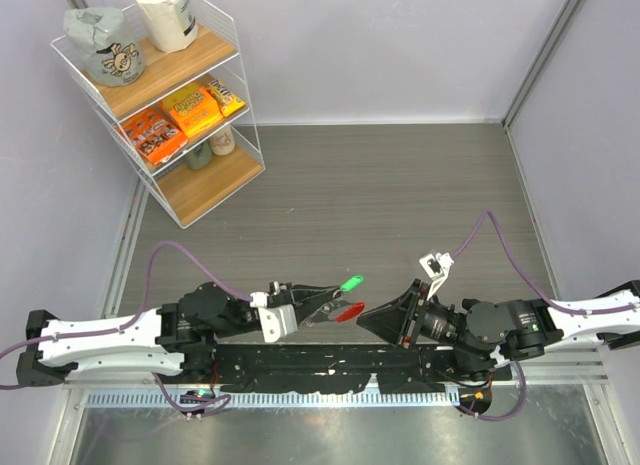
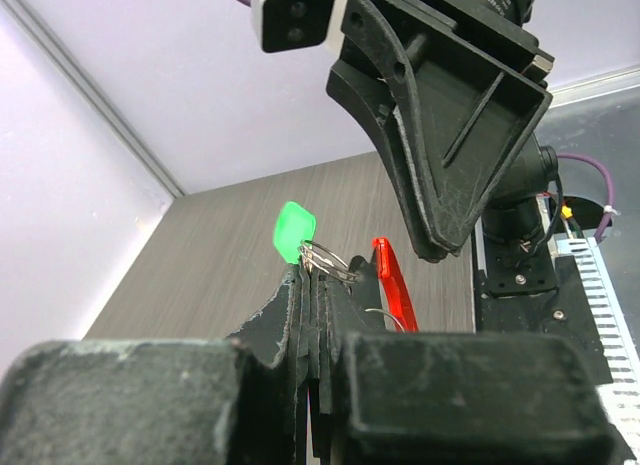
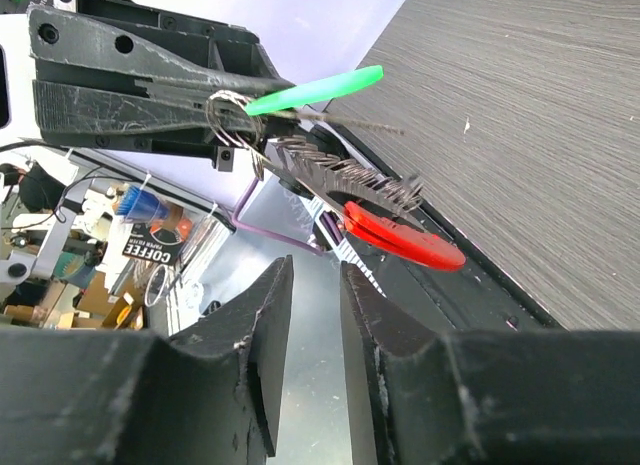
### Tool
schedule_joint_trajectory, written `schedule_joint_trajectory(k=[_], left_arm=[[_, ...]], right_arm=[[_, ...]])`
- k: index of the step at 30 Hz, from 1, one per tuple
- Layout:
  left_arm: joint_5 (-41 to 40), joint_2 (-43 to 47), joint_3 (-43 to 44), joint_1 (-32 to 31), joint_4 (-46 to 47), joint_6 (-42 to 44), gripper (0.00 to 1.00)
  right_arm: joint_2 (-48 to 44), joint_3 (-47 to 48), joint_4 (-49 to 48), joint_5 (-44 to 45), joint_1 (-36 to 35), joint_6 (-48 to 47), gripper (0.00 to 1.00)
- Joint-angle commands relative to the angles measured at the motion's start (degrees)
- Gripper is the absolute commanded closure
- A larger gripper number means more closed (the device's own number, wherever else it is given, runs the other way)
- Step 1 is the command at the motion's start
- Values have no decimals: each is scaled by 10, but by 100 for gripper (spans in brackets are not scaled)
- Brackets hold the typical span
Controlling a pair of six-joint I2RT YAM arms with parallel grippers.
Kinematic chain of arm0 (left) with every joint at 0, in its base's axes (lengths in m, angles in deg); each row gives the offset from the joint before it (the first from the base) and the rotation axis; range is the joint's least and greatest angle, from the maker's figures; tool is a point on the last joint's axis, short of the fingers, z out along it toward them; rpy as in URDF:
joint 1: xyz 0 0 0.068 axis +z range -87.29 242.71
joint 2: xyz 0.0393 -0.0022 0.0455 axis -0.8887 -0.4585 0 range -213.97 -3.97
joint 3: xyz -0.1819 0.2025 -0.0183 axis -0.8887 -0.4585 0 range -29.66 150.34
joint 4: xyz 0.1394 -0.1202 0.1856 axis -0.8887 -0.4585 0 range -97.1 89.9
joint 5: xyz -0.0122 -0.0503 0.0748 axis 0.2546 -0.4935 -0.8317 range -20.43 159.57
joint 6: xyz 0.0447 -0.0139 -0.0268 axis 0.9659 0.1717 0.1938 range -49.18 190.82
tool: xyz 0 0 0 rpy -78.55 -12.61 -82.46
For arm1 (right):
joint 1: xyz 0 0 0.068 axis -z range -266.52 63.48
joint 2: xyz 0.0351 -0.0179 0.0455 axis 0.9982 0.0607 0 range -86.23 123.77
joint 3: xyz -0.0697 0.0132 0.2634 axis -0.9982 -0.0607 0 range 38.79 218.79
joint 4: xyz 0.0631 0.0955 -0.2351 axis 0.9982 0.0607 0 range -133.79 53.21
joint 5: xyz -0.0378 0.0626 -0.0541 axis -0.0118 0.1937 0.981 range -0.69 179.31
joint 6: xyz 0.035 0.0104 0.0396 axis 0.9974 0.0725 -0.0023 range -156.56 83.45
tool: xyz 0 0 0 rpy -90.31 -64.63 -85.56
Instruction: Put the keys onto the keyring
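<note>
Keyring [image 3: 232, 118] is pinched in your left tool [image 2: 308, 288] above the near edge of the worktop [image 1: 400, 185], with the green key [image 3: 315, 90] touching it and a red piece [image 3: 400, 240] hanging below. Your right tool [image 3: 312, 280] is just beside it, slightly parted and holding nothing.

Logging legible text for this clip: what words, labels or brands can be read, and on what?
"COFFEE": on a dark packet, right wrist view; smaller print beneath is blurred.
Orange snack packets on the wire shelf: print too small to read.
Grey bag above them: round emblem, no legible words.
</note>
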Motion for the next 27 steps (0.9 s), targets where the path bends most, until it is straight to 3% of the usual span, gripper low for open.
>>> schedule_joint_trajectory(k=[1, 12, 27], left_arm=[[-26, 16, 14, -2, 41, 15, 100], [-64, 32, 28, -17, 15, 36, 100], [-249, -14, 64, -75, 16, 101, 100]], right_arm=[[-10, 3, 6, 12, -3, 3, 68], [42, 69, 29, 36, -3, -82, 65], [189, 233, 91, 58, -3, -284, 57]])
